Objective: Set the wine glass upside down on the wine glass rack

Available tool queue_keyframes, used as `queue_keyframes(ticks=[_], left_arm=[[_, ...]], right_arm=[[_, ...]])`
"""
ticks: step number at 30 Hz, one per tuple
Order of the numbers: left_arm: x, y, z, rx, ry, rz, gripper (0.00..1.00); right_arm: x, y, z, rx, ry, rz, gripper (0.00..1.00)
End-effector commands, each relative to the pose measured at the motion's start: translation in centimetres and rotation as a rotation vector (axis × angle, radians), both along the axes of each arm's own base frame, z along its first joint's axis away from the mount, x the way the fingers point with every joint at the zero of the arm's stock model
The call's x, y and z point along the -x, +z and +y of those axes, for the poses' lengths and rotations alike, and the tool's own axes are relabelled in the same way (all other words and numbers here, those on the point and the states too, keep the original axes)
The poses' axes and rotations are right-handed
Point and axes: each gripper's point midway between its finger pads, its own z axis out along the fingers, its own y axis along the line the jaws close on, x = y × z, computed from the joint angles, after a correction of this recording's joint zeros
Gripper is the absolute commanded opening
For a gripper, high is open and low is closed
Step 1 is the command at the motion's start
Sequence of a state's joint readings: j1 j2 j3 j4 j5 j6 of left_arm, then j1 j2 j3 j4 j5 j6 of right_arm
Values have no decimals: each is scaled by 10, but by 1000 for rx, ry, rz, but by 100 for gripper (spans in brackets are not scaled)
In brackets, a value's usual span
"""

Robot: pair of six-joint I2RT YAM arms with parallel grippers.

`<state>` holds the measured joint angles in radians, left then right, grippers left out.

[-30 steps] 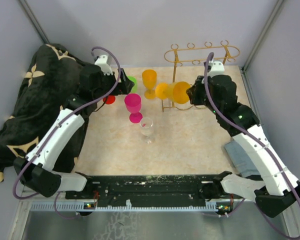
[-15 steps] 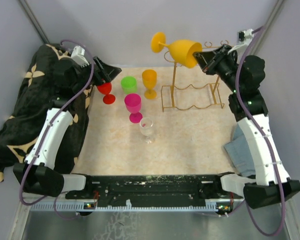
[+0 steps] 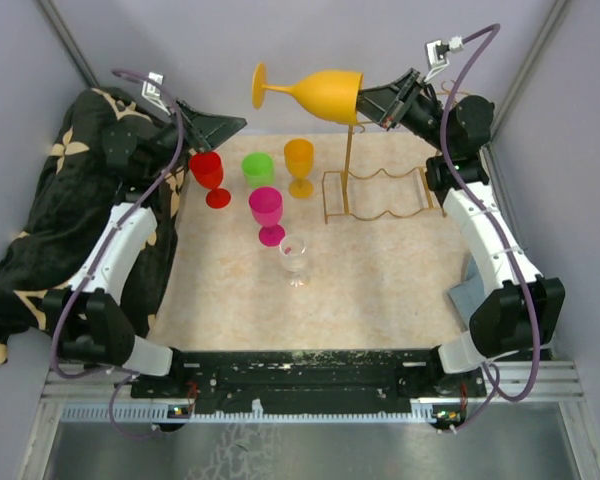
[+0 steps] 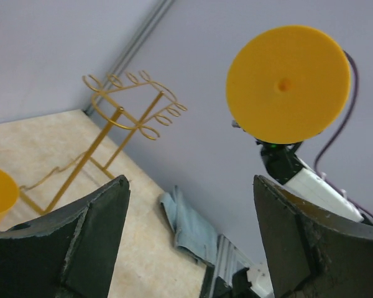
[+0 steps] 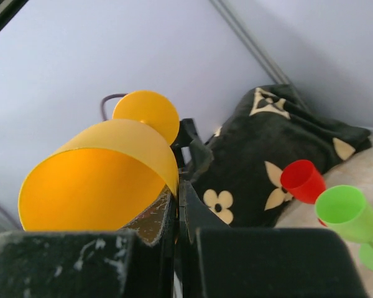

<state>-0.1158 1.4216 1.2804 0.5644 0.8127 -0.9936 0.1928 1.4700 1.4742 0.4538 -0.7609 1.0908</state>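
The right claw (image 3: 365, 100) is up high at the far right, its fingers pinched on the rim of the yellow glass (image 3: 320, 92). The glass lies on its side in the air, with the foot pointing left and the mouth towards the claw. From above it hangs over the far edge of the table (image 3: 380, 280), level with the left post of the gold wire rack (image 3: 347, 170) and not touching it. The right wrist view shows one finger inside the bowl (image 5: 99, 180) and one outside, tight on the wall.

The left claw (image 3: 215, 128) is raised at the far left with its jaws spread wide and nothing between them. In its own view the glass's round foot (image 4: 288, 84) faces it from well apart.

The rack stands at the far right of the table. Left of it, a second yellow glass (image 3: 299, 165), a green glass (image 3: 258, 168) and a red glass (image 3: 209, 177) stand upright in a row. A pink glass (image 3: 267, 213) is nearer, and a clear glass (image 3: 294, 257) nearer again.

A black blanket (image 3: 60, 200) is heaped along the left side, printed with cream flowers and four-point stars; I can't make out any letters on it. A grey cloth (image 3: 470, 295) lies at the right edge
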Motion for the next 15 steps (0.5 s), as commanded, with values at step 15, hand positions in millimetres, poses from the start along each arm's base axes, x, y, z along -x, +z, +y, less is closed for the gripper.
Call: queue_keyframes(ticks=[15], left_arm=[[67,65,14,523,-514,-164,75]], right_arm=[[58,46,6,-139,266,-226,0]])
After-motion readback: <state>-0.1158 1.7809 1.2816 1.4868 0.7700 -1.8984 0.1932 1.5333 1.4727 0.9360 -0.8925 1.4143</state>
